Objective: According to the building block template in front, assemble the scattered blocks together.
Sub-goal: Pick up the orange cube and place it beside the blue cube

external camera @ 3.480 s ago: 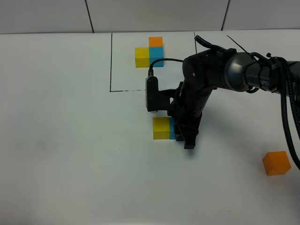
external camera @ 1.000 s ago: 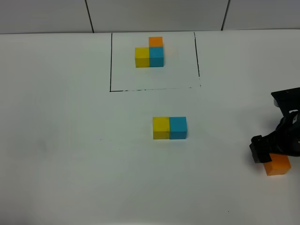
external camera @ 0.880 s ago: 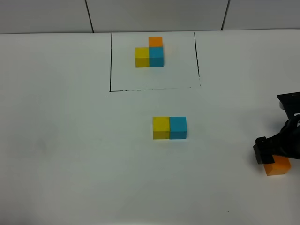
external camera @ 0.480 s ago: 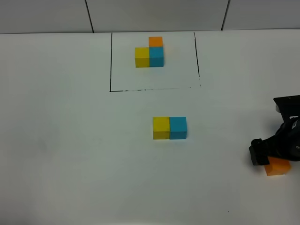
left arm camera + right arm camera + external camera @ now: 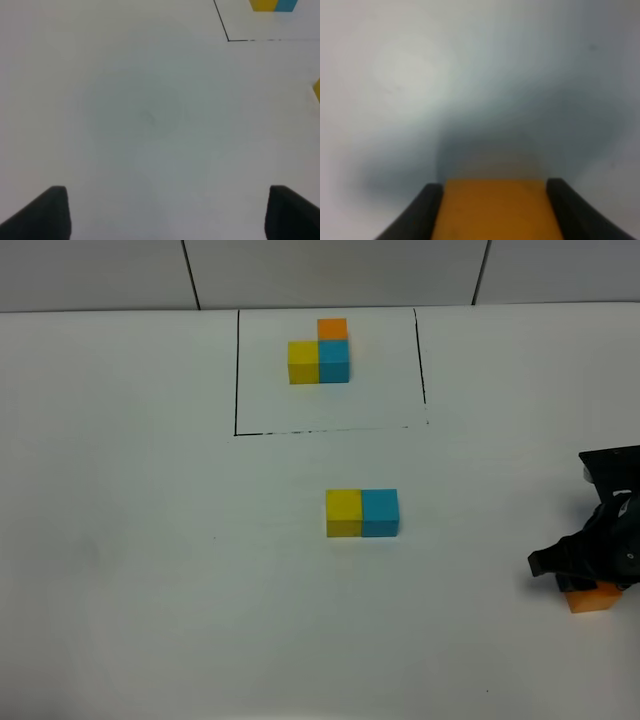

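The building block template (image 5: 320, 352), an L of yellow, blue and orange cubes, sits inside a black drawn rectangle at the far middle of the table. Two of the scattered blocks stand joined side by side at the centre: yellow (image 5: 343, 513) on the left, blue (image 5: 380, 513) on the right. The orange block (image 5: 592, 598) lies at the right edge, mostly covered by my right gripper (image 5: 588, 578). In the right wrist view the orange block (image 5: 495, 200) fills the gap between the dark fingers (image 5: 425, 212), and the gripper is shut on it. My left gripper (image 5: 165, 215) is open over bare table.
The white table (image 5: 150, 540) stretches wide on the left. The black frame line's corner (image 5: 228, 39) and a sliver of the yellow block (image 5: 317, 90) show in the left wrist view. A tiled wall (image 5: 330, 270) rises behind the table.
My right gripper has sunk lower over the orange block and closed on it, hiding more of the cube. The yellow-blue pair and the left gripper have not moved.
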